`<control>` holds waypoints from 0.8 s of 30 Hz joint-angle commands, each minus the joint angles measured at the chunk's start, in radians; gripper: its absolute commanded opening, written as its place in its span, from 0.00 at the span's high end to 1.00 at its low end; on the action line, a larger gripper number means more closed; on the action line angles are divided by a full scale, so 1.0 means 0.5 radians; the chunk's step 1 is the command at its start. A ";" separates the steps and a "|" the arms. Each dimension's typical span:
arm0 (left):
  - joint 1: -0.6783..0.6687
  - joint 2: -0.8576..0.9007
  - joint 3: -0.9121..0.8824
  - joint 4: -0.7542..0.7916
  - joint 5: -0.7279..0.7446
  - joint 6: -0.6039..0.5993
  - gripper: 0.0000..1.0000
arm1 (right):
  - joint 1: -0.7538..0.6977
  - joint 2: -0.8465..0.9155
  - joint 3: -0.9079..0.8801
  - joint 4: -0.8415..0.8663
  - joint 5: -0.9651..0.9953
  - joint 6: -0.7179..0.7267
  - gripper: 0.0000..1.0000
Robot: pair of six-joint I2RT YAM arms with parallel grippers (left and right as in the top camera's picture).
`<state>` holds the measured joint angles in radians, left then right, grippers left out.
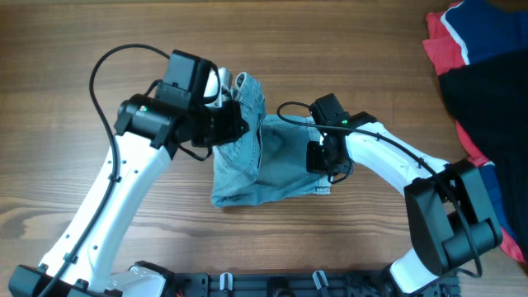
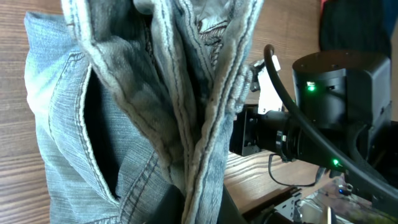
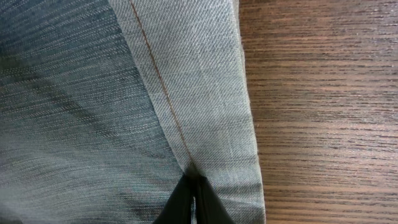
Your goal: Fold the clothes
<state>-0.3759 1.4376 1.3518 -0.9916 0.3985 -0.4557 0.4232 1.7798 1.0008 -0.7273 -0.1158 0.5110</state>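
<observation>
The pale blue jeans (image 1: 268,165) lie bunched in the middle of the wooden table. My left gripper (image 1: 235,124) is shut on a gathered fold of waistband and seams, holding it raised above the jeans' left part. In the left wrist view the denim folds (image 2: 180,106) fill the left and middle of the frame and run down between my fingers (image 2: 208,208). My right gripper (image 1: 323,158) is at the jeans' right edge. In the right wrist view its fingers (image 3: 194,200) are closed with the tips pinching the denim (image 3: 93,93) beside an orange-stitched seam, close to the cloth's edge.
A pile of red, navy and black garments (image 1: 483,74) lies at the table's far right. A black rack (image 1: 272,285) runs along the front edge. The right arm (image 2: 336,93) shows close by in the left wrist view.
</observation>
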 commanded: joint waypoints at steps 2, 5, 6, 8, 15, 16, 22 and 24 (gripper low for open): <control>-0.096 -0.055 0.053 0.017 -0.161 -0.233 0.96 | 0.014 0.155 -0.114 0.056 -0.161 -0.021 0.96; -0.111 -0.051 0.053 0.027 -0.232 -0.275 0.96 | 0.015 0.155 -0.114 0.055 -0.227 0.050 0.96; -0.111 -0.047 0.053 0.031 -0.232 -0.279 0.96 | 0.018 0.155 -0.114 0.056 -0.246 0.079 0.96; -0.112 -0.034 0.053 0.031 -0.228 -0.338 0.96 | 0.035 0.155 -0.114 0.055 -0.276 0.085 0.96; -0.211 0.039 0.053 0.117 -0.224 -0.379 0.96 | 0.156 0.155 -0.114 0.054 -0.281 0.146 0.96; -0.217 0.039 0.053 0.123 -0.224 -0.379 0.96 | 0.156 0.155 -0.114 0.055 -0.281 0.145 0.96; -0.220 0.039 0.053 0.127 -0.224 -0.378 0.95 | 0.155 0.155 -0.114 0.055 -0.273 0.151 0.96; -0.220 0.039 0.053 0.119 -0.224 -0.378 0.89 | 0.155 0.155 -0.114 0.056 -0.273 0.151 0.96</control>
<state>-0.4797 1.4563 1.3518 -0.9413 0.2657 -0.6270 0.4698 1.7813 0.9970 -0.6979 -0.1818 0.5758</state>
